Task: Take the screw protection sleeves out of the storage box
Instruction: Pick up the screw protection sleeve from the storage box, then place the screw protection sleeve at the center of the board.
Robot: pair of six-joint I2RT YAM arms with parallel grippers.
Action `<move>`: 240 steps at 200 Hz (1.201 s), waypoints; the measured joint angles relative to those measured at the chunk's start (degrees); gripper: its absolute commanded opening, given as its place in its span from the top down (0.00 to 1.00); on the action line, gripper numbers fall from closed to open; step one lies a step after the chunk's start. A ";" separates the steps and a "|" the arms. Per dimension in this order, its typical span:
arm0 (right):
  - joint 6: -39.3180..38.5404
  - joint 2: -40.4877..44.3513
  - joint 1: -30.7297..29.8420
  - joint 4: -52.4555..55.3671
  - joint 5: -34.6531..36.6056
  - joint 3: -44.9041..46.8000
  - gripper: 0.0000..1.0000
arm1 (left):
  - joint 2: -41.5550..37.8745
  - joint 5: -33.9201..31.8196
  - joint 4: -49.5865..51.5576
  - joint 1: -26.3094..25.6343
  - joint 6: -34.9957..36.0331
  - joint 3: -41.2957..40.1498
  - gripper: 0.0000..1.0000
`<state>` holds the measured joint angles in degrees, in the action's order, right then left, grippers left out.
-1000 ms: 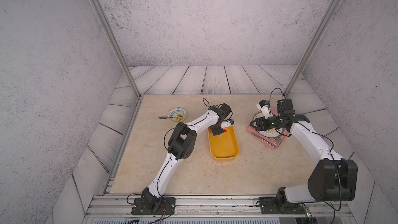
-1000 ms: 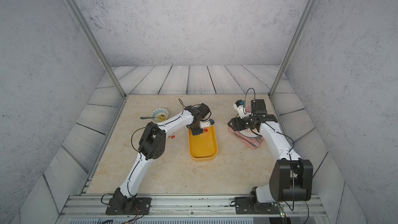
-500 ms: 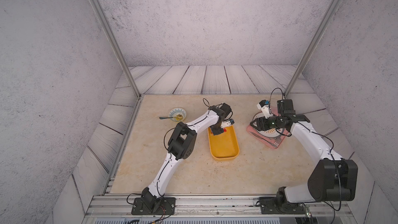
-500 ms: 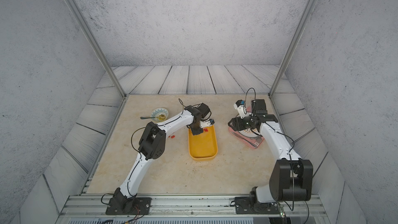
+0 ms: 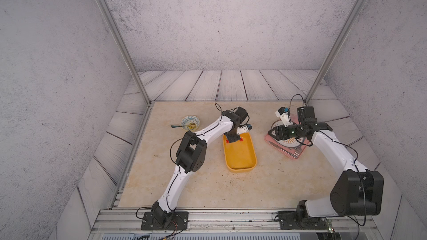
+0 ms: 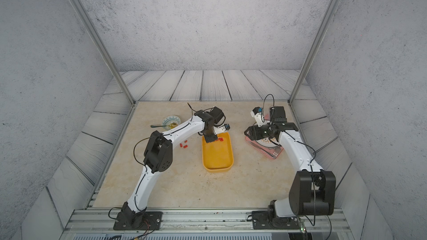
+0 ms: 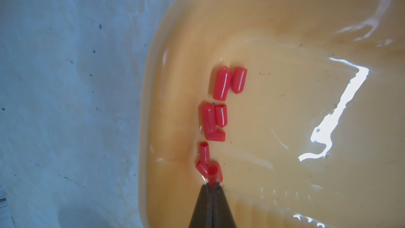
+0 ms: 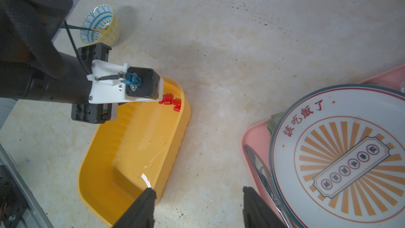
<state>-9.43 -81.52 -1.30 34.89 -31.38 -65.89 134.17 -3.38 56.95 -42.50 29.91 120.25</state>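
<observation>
1. The left gripper [image 7: 212, 186] is down inside the far end of the storage box [image 5: 240, 169]. Its fingertips are squeezed together on one red sleeve [image 7: 212, 173], which pokes out past the tips. Can't tell if that one is touching the box floor or not.
2. The other screw protection sleeves [image 7: 213, 119] are in the box too, strung out in little clumps along the foot of that end wall. There are two side by side, then three touching, then a few bunched right around the pinched one.
3. In a top view you can also spot some loose sleeves [image 6: 184, 145] lying on the tabletop [image 6: 184, 181] just outside the box, between it and the left arm's elbow.
4. The right gripper [image 8: 199, 190] has its jaws spread wide with nothing between them. It hovers by the edge of the pink tray [image 8: 254, 132], on the side facing the box.
5. The pink tray carries a round plate [image 8: 328, 106] with an orange sunburst print, plus some cutlery [image 5: 291, 153] along its near side.
6. A small patterned bowl [image 5: 190, 121] sits well apart from the box, over on the left arm's side, with a spoon [image 5: 176, 126] sticking out of it.
</observation>
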 measured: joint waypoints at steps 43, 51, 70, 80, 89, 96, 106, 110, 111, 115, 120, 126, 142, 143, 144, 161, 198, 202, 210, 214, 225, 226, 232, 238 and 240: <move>-0.07 0.00 0.00 0.00 -0.22 0.04 0.34 | -3.76 5.66 4.11 1.16 -1.22 -2.25 0.96; -0.11 0.00 0.00 -0.02 -0.50 0.09 0.33 | -5.31 6.99 4.79 1.70 -1.75 -3.26 0.96; -0.17 0.02 -0.02 -0.50 -1.99 0.70 0.33 | -10.47 10.38 6.27 3.98 -3.21 -6.25 0.96; -0.15 0.02 -0.02 -1.05 -3.04 1.31 0.33 | -13.29 11.80 6.23 5.66 -3.98 -8.09 0.96; -0.15 0.02 -0.09 -1.38 -3.74 1.84 0.33 | -16.13 12.72 6.23 7.69 -4.70 -10.12 0.96; -0.15 0.02 -0.31 -1.44 -4.26 2.14 0.33 | -17.99 13.05 6.10 9.27 -5.01 -11.78 0.96; -0.15 0.02 -0.68 -1.53 -4.76 2.38 0.33 | -20.57 13.05 5.42 11.74 -5.57 -14.73 0.96; -0.15 0.02 -0.81 -1.57 -4.85 2.43 0.33 | -21.33 13.03 5.18 12.52 -5.75 -15.85 0.96; -0.17 0.02 -0.85 -1.57 -4.90 2.43 0.33 | -21.64 13.00 5.05 12.90 -5.84 -16.33 0.96; -0.17 0.02 -1.01 -1.60 -4.98 2.43 0.33 | -22.25 12.85 4.76 13.73 -5.90 -17.38 0.96; -0.17 0.02 -1.25 -1.70 -5.07 2.43 0.33 | -23.04 12.50 4.39 15.10 -6.08 -19.04 0.96; -0.20 0.02 -1.57 -1.79 -5.16 2.45 0.33 | -23.54 12.11 3.93 16.35 -6.21 -20.52 0.96; -0.20 0.02 -2.14 -1.97 -5.20 2.45 0.33 | -23.63 10.58 2.51 19.41 -6.73 -24.26 0.96; -0.20 0.02 -2.14 -1.97 -5.20 2.43 0.33 | -23.61 10.49 2.47 19.52 -6.75 -24.39 0.96; -0.20 0.02 -2.19 -1.99 -5.20 2.45 0.33 | -23.54 10.36 2.36 19.71 -6.84 -24.65 0.96; -0.20 0.02 -2.58 -2.14 -5.25 2.43 0.33 | -22.32 8.44 1.49 21.49 -6.93 -26.53 0.95; -0.22 0.02 -2.67 -2.14 -5.22 2.43 0.32 | -16.90 5.25 -1.88 22.12 -6.69 -26.16 0.95; -0.22 0.02 -2.67 -2.16 -5.22 2.43 0.32 | -16.28 5.09 -2.16 22.12 -6.64 -25.90 0.95; -0.26 0.02 -2.78 -2.16 -5.22 2.45 0.32 | -14.97 4.90 -2.58 22.12 -6.56 -25.33 0.94; -0.28 0.02 -2.84 -2.14 -5.22 2.45 0.32 | -14.45 4.83 -2.73 22.10 -6.43 -25.00 0.94; -0.44 0.02 -3.04 -2.14 -5.22 2.43 0.32 | -12.98 4.61 -3.19 22.08 -6.23 -24.15 0.93; -0.46 0.02 -3.06 -2.14 -5.22 2.43 0.32 | -12.92 4.59 -3.19 22.08 -6.23 -24.09 0.93; -0.52 0.02 -3.19 -2.14 -5.22 2.43 0.33 | -12.22 4.46 -3.45 22.08 -6.12 -23.65 0.93; -0.63 0.02 -3.34 -2.14 -5.25 2.43 0.32 | -11.63 4.44 -3.52 22.08 -6.03 -23.15 0.92; -0.66 0.02 -3.39 -2.14 -5.25 2.43 0.32 | -11.43 4.42 -3.52 22.08 -5.97 -22.95 0.92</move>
<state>-10.09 -81.49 -4.69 32.75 -36.62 -63.46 122.74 1.04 53.43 -20.43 23.94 97.30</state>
